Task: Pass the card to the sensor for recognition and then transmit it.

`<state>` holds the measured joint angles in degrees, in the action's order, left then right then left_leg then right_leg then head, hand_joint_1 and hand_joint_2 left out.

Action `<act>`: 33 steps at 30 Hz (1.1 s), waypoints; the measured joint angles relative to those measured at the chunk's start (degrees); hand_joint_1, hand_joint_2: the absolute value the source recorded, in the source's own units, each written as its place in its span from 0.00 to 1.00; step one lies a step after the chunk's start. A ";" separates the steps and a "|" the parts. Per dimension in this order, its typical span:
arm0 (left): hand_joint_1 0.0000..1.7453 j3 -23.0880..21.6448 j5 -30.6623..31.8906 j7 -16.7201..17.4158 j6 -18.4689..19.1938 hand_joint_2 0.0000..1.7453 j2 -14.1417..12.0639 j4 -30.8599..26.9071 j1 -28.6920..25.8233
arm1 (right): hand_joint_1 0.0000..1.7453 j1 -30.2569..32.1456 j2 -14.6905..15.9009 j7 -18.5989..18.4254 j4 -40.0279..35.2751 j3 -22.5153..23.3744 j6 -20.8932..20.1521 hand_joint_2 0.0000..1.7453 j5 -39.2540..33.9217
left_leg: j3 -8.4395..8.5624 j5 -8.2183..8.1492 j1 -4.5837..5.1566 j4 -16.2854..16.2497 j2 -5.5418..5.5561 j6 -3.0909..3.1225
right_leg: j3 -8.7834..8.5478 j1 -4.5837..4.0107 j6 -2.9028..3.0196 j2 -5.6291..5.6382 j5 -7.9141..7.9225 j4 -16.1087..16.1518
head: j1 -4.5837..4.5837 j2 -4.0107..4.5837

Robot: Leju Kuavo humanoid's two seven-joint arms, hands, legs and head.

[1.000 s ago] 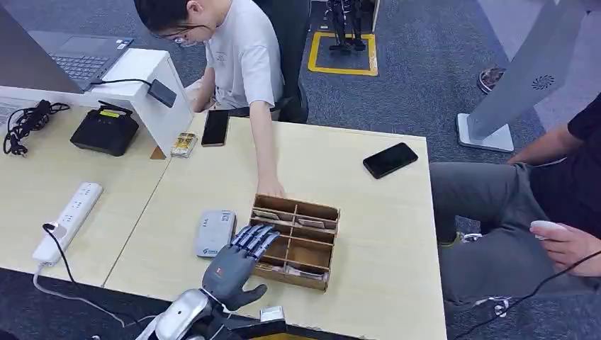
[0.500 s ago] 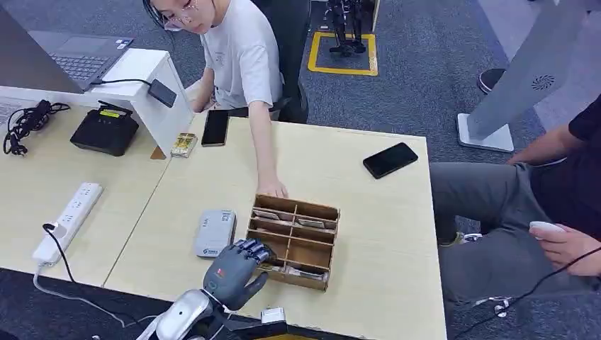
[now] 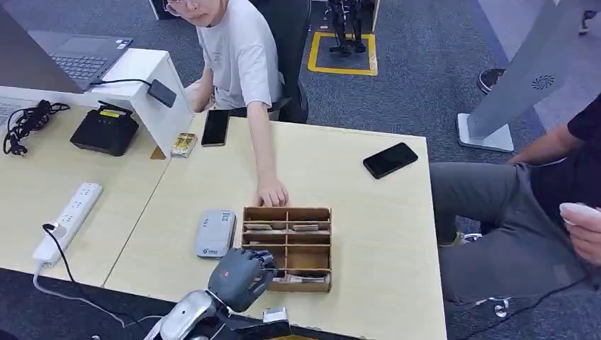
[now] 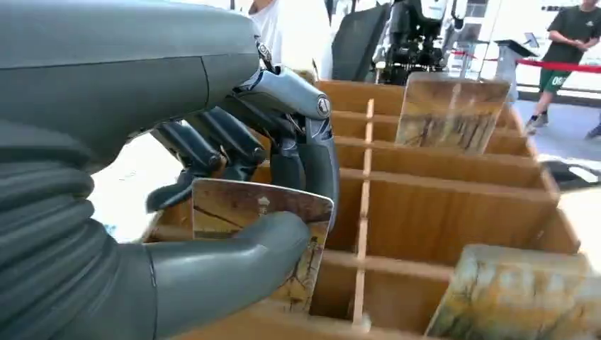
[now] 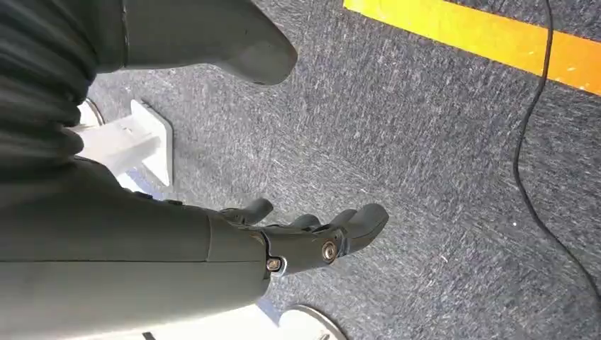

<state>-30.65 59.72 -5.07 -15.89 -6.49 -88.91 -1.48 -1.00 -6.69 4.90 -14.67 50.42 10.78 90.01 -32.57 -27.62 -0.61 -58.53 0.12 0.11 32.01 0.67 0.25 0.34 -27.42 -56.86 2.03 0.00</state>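
Note:
A wooden divided card box (image 3: 287, 211) stands near the table's front edge. My left hand (image 3: 239, 273) reaches into its near-left compartment. There it pinches a patterned card (image 4: 237, 205) between the thumb (image 4: 234, 258) and the curled fingers (image 4: 312, 152), with the card standing upright in the slot. More cards (image 4: 451, 110) stand in other compartments. The grey card sensor (image 3: 215, 232) lies flat just left of the box. A person's hand (image 3: 272, 193) rests at the box's far edge. My right hand (image 5: 305, 237) hangs over the carpet, fingers loosely apart and holding nothing.
A black phone (image 3: 390, 160) lies at the table's far right, another phone (image 3: 215, 127) at the far edge. A white power strip (image 3: 68, 222) and a black device (image 3: 106, 129) sit on the left table. A second person (image 3: 510, 212) sits close on the right.
The box has been turned square to the table edge by the person's hand. My left hand's fingers, spread over the box a second ago, have curled in onto a card.

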 joint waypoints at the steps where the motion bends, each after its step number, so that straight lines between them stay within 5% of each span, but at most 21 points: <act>1: 1.00 0.20 -0.71 -0.20 0.38 1.00 0.09 -0.31 0.18 | 0.00 -0.01 0.00 0.00 0.00 0.00 -0.07 1.00 0.00 | 0.00 0.00 0.00 0.00 0.00 0.00 | 0.00 0.00 0.00 0.00 0.00 0.00 | 0.00 0.00; 5: 0.93 0.68 -2.06 -0.42 0.92 1.00 0.44 -1.21 0.44 | 0.00 -0.01 0.00 -0.02 0.00 0.00 -0.07 1.00 0.00 | 0.01 0.00 0.00 0.00 0.00 0.00 | 0.00 0.00 0.00 0.00 0.00 0.00 | 0.00 0.00; 7: 0.34 1.53 -3.84 -0.42 0.24 1.00 0.81 -2.36 0.86 | 0.00 0.00 -0.02 -0.02 -0.02 0.00 -0.24 1.00 0.00 | 0.01 0.03 0.00 0.00 0.01 0.02 | 0.01 0.00 0.00 0.00 0.01 0.00 | 0.00 0.00; 8: 0.89 2.16 -5.24 -0.44 -0.26 1.00 1.19 -3.56 1.50 | 0.00 0.00 -0.02 0.04 -0.02 0.00 -0.22 1.00 0.00 | -0.01 0.05 0.00 -0.01 0.03 0.00 | 0.02 -0.01 0.00 -0.01 0.01 0.00 | 0.00 0.00; 14: 0.85 8.18 -8.40 1.18 -3.98 1.00 2.60 -12.36 11.13 | 0.00 -0.01 -0.37 0.26 -0.35 -0.04 0.02 1.00 0.00 | -0.02 0.17 -0.01 -0.01 0.11 -0.01 | -0.02 -0.01 0.04 -0.10 0.09 -0.04 | 0.00 0.00; 16: 1.00 9.47 -8.48 1.53 -4.02 1.00 2.64 -14.26 13.16 | 0.00 0.02 -0.46 0.26 -0.37 -0.04 0.04 1.00 0.00 | 0.00 0.18 0.00 -0.01 0.10 -0.01 | -0.01 -0.01 0.05 -0.08 0.10 -0.04 | 0.02 0.00; 20: 1.00 10.78 -7.00 1.46 -6.38 1.00 2.14 -16.35 15.94 | 0.00 -0.01 -0.48 0.37 -0.37 -0.15 0.13 1.00 0.00 | -0.02 0.18 -0.01 -0.01 0.11 -0.01 | 0.00 -0.01 0.05 -0.09 0.09 -0.05 | 0.00 0.00; 24: 1.00 12.97 -4.00 2.62 -6.56 1.00 0.70 -16.96 19.59 | 0.00 0.00 -0.48 0.33 -0.37 -0.22 0.11 1.00 0.00 | -0.02 0.18 -0.01 -0.01 0.11 -0.01 | 0.01 -0.01 0.05 -0.09 0.09 -0.05 | 0.02 0.00; 28: 1.00 13.82 5.82 5.18 -8.26 1.00 0.24 -16.70 21.26 | 0.00 -0.04 -0.48 0.26 -0.37 -0.44 0.13 1.00 0.00 | -0.02 0.18 0.00 -0.01 0.10 -0.01 | 0.01 -0.03 0.05 -0.08 0.09 -0.04 | 0.02 0.00; 33: 1.00 13.82 7.84 5.72 -9.18 1.00 0.17 -15.83 21.49 | 0.00 -0.07 -0.48 0.26 -0.35 -0.52 0.13 1.00 0.00 | -0.02 0.18 0.01 -0.01 0.10 -0.01 | 0.02 -0.03 0.05 -0.08 0.09 -0.04 | 0.00 0.00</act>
<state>-16.83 67.56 0.66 -25.07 -6.32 -104.74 20.00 -1.07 -7.17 5.16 -15.02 49.90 10.91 90.01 -32.60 -27.45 -0.60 -58.54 0.22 0.10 32.03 0.65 0.29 0.26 -27.33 -56.90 2.03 0.00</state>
